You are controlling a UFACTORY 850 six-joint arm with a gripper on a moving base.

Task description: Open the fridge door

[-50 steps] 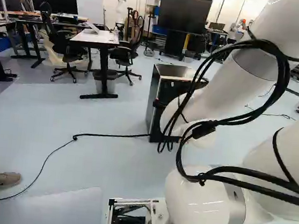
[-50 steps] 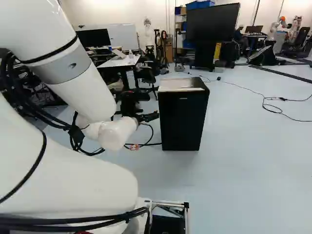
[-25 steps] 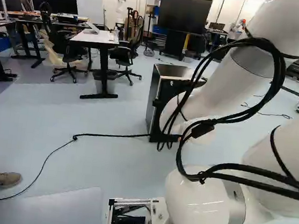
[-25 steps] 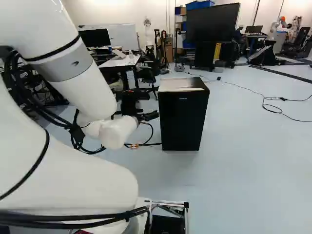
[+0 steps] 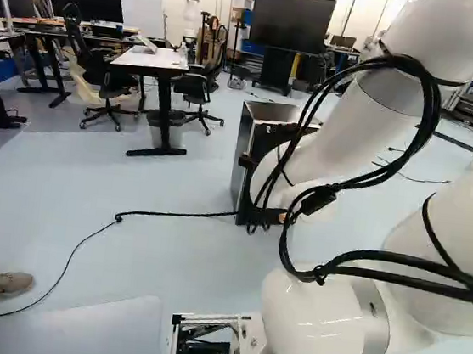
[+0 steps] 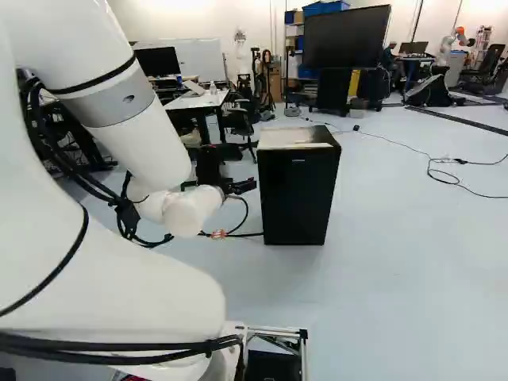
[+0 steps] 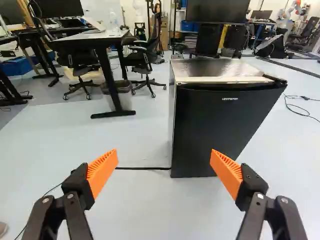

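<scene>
Smooth, glossy white shell seen on arm, right of left base view. Metallic sheen given off by fridge top, upper middle of right base view. Smooth, dark satin finish seen on fridge door; ridged, matt surface on orange pads.

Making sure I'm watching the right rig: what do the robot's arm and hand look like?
The arm is glossy white with rounded, tube-like sections, a grey band and thin black straps. Black cables run and loop along its outside. The hand is black, with two fingers carrying ridged, bright orange pads, and round bolt heads visible.
</scene>
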